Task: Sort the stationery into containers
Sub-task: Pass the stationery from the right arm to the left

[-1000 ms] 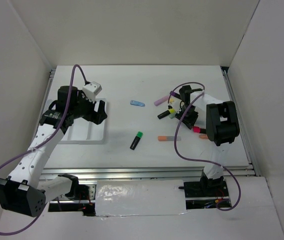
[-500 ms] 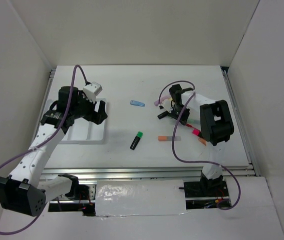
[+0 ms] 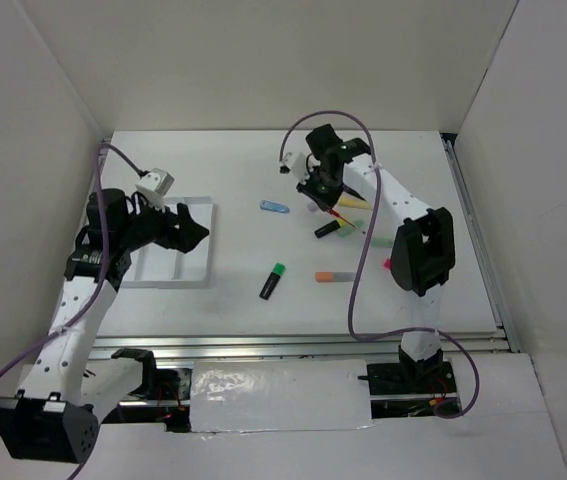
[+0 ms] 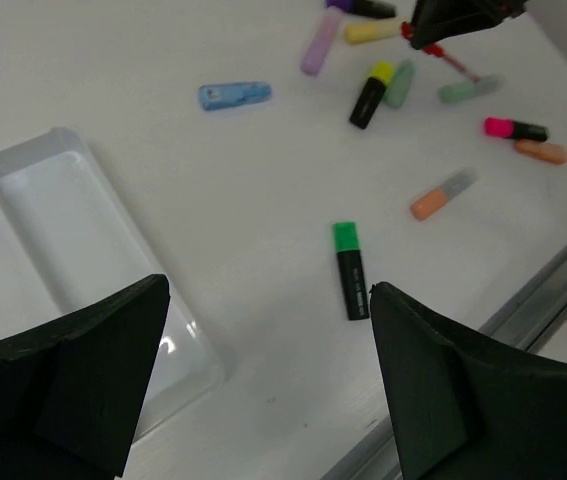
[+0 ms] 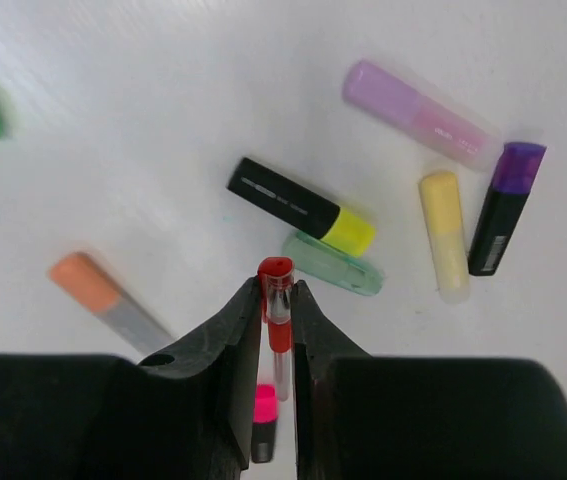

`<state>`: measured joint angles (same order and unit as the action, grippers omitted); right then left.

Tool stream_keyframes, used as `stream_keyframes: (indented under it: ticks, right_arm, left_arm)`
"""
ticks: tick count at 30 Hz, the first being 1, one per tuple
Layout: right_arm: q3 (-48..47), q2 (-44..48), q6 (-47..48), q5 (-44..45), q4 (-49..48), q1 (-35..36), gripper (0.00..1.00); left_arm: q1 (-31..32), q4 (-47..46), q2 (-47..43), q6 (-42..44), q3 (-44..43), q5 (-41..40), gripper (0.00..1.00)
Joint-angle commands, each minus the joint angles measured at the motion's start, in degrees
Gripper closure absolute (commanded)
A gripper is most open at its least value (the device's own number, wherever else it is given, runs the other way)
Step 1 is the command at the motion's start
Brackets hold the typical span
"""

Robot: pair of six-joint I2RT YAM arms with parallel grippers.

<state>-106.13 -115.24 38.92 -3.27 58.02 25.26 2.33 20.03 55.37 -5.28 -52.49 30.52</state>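
My right gripper (image 5: 277,292) is shut on a thin red pen (image 5: 279,325) and hangs above the scattered stationery at the table's back right (image 3: 319,186). Beneath it lie a black-and-yellow highlighter (image 5: 301,205), a mint one (image 5: 332,263), a yellow one (image 5: 445,232), a lilac one (image 5: 418,113), a purple-capped black marker (image 5: 506,205), an orange one (image 5: 108,300) and a pink one (image 5: 263,415). A green-capped black marker (image 3: 272,281) and a blue pen (image 3: 274,207) lie mid-table. My left gripper (image 3: 188,228) is open above the right edge of the white divided tray (image 3: 168,268), holding nothing.
White walls enclose the table on three sides. A metal rail (image 3: 293,345) runs along the near edge. The right arm's purple cable (image 3: 355,290) loops over the orange highlighter area. In the left wrist view the tray (image 4: 23,230) shows bare compartments.
My right gripper closed on the red pen, lifted it and swung back and to the left. The left gripper opened a little wider and stayed over the tray.
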Motion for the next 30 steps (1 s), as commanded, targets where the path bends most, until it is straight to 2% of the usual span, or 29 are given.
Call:
stream_keyframes:
  ticks: [1, 3, 4, 6, 8, 12, 17, 21, 25, 27, 30]
  right_arm:
    - [-8.1, 5.0, -6.3, -9.4, 7.6, -0.4, 1.0]
    - [-11.2, 6.6, -11.4, -14.6, 9.5, -0.7, 1.0]
    - [-13.1, 7.2, -11.4, -20.7, 9.5, -1.0, 1.0]
    - [-11.7, 11.1, -14.7, -24.8, 8.3, -0.5, 1.0]
    - [-10.2, 12.7, -16.0, -27.8, 7.6, 0.8, 1.0]
    - [-6.3, 15.1, -18.9, -36.9, 7.1, -0.7, 1.0]
    - [4.8, 20.7, -29.5, -50.5, -6.6, -6.4, 1.0]
    - [11.1, 24.6, -37.3, -54.9, -19.1, -6.7, 1.0]
    - [18.0, 28.0, -50.9, -59.3, -32.5, -6.7, 1.0]
    - [20.8, 28.8, -53.9, -60.6, -38.0, -6.8, 1.0]
    - [21.4, 28.5, -56.6, -61.1, -40.3, -6.7, 1.0]
  left_arm:
    - [-0.2, -10.2, -4.6, -6.2, 2.4, 9.1, 0.06]
    - [0.0, -14.6, -5.2, -10.8, 3.6, 11.0, 0.06]
    - [0.2, -16.4, -5.5, -12.6, 4.9, 12.4, 0.06]
    - [1.7, -21.9, -5.2, -18.7, 6.3, 12.5, 0.07]
    - [4.9, -23.5, -4.1, -23.1, 7.1, 10.5, 0.09]
    - [9.2, -29.0, -2.2, -26.7, 8.2, 9.1, 0.09]
    - [11.7, -30.1, 0.9, -28.1, 8.4, 8.2, 0.1]
    - [15.1, -32.6, 3.1, -29.3, 8.3, 8.4, 0.1]
    - [16.0, -40.4, 6.1, -35.6, 9.6, 10.1, 0.1]
    - [17.3, -41.6, 7.6, -36.0, 9.4, 9.8, 0.1]
    - [19.4, -41.4, 8.9, -35.2, 8.5, 9.6, 0.1]
